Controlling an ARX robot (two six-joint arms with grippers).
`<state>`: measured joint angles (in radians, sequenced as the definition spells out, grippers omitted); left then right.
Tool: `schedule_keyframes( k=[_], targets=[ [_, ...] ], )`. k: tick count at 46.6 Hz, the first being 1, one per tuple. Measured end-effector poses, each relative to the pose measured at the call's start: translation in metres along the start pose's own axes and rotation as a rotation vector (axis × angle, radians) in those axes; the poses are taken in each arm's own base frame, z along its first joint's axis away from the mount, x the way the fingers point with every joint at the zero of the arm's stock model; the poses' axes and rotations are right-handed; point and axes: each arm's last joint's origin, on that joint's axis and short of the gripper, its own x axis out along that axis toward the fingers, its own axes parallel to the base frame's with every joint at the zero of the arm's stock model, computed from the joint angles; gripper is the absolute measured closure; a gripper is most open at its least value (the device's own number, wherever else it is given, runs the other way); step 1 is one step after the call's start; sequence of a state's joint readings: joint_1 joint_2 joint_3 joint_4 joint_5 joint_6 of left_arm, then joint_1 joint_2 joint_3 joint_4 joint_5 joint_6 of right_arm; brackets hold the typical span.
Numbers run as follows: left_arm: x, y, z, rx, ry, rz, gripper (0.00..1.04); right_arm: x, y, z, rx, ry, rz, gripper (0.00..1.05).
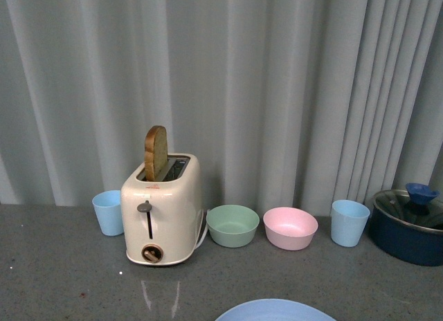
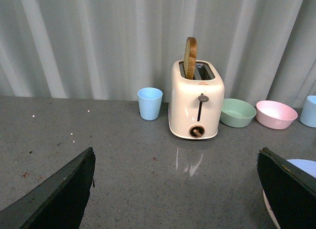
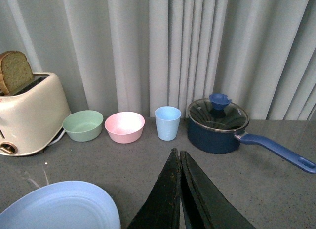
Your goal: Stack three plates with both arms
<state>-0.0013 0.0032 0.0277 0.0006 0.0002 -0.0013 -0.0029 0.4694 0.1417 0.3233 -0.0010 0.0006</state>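
A light blue plate (image 1: 275, 310) lies on the grey counter at the near edge of the front view, only its far rim showing. In the right wrist view the same plate (image 3: 59, 207) sits beside my right gripper (image 3: 177, 152), whose fingers are shut together with nothing between them, pointing towards the blue cup. My left gripper (image 2: 175, 189) is open wide over bare counter. A sliver of the blue plate (image 2: 303, 166) shows just past one of its fingers (image 2: 291, 189), with a pale rim (image 2: 269, 211) under it. The pink and cream-white plates are not clearly seen. Neither arm shows in the front view.
Along the curtain stand a blue cup (image 1: 109, 212), a cream toaster (image 1: 163, 210) with a bread slice (image 1: 156, 152) sticking up, a green bowl (image 1: 232, 225), a pink bowl (image 1: 291, 227), another blue cup (image 1: 349, 223) and a dark blue lidded pot (image 1: 407, 224) with its handle (image 3: 279, 151).
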Motion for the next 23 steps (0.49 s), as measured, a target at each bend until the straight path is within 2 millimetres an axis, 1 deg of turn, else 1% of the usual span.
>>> schedule_keyframes(
  k=[10,23],
  targets=[
    [0.0,0.0,0.0,0.0,0.0,0.0,0.07,-0.009,0.0,-0.014,0.0,0.001,0.0,1.02],
    [0.0,0.0,0.0,0.0,0.0,0.0,0.07,-0.018,0.0,-0.025,0.0,0.0,0.0,1.02]
  ],
)
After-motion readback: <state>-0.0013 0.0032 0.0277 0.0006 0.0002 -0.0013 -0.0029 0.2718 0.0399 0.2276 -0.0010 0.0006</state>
